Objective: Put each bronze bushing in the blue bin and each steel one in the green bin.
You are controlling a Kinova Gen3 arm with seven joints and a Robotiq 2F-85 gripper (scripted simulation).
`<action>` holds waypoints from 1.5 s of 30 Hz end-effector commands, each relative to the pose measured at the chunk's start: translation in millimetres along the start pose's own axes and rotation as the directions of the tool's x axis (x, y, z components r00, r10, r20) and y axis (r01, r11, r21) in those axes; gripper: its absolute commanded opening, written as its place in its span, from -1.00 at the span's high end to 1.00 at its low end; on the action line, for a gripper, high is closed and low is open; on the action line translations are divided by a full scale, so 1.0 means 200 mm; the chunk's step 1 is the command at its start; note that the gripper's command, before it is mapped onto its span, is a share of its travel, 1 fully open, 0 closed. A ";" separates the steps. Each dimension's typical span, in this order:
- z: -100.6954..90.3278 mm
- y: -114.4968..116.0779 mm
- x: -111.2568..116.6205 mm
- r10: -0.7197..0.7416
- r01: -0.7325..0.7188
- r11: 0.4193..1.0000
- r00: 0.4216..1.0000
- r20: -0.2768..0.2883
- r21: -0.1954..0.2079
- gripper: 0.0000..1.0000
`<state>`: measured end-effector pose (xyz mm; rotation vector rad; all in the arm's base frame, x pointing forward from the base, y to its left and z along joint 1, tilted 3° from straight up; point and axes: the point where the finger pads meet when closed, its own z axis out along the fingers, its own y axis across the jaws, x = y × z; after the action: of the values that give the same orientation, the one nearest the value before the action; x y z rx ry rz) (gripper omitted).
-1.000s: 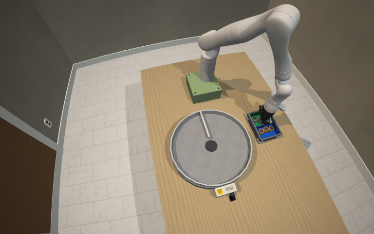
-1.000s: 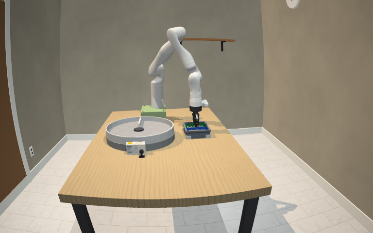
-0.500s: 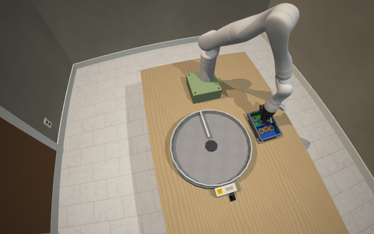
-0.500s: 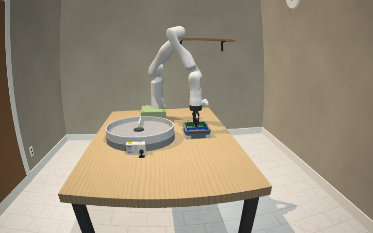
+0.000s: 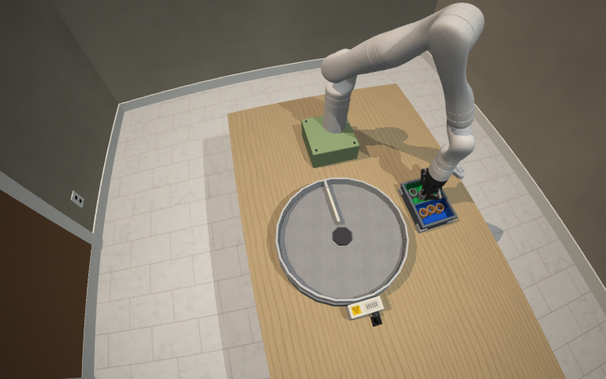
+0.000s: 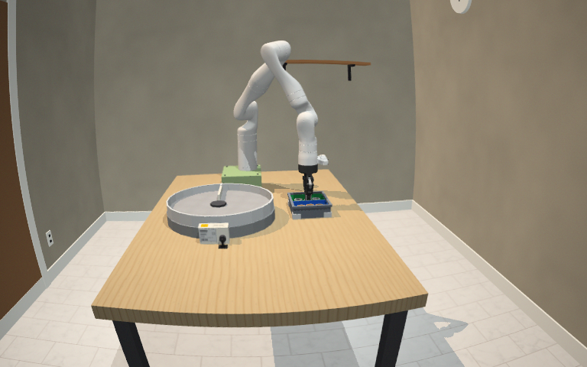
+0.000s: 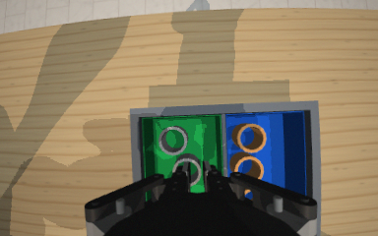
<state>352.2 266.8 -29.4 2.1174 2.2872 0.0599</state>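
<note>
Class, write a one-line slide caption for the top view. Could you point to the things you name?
Beside the turntable (image 5: pixel 366 263), three bronze bushings (image 5: pixel 431 208) (image 7: pixel 251 138) sit in the blue bin (image 5: pixel 432 218) (image 7: pixel 294 147).

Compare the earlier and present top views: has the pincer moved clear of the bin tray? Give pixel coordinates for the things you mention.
No, the pincer (image 5: pixel 429 197) (image 7: pixel 196 169) shows no clear shift: it hovers over the green bin (image 5: pixel 419 186) (image 7: pixel 209 135), as before.
</note>
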 end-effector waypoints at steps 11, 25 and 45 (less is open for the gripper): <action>-0.02 0.01 0.00 0.001 -0.001 1.000 1.000 -0.002 -0.003 0.69; -0.04 0.01 0.00 0.001 -0.001 1.000 1.000 -0.002 -0.003 0.69; -0.07 0.01 0.00 0.001 -0.001 1.000 1.000 -0.002 -0.003 0.69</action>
<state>351.7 266.7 -17.2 2.1174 2.2873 0.0601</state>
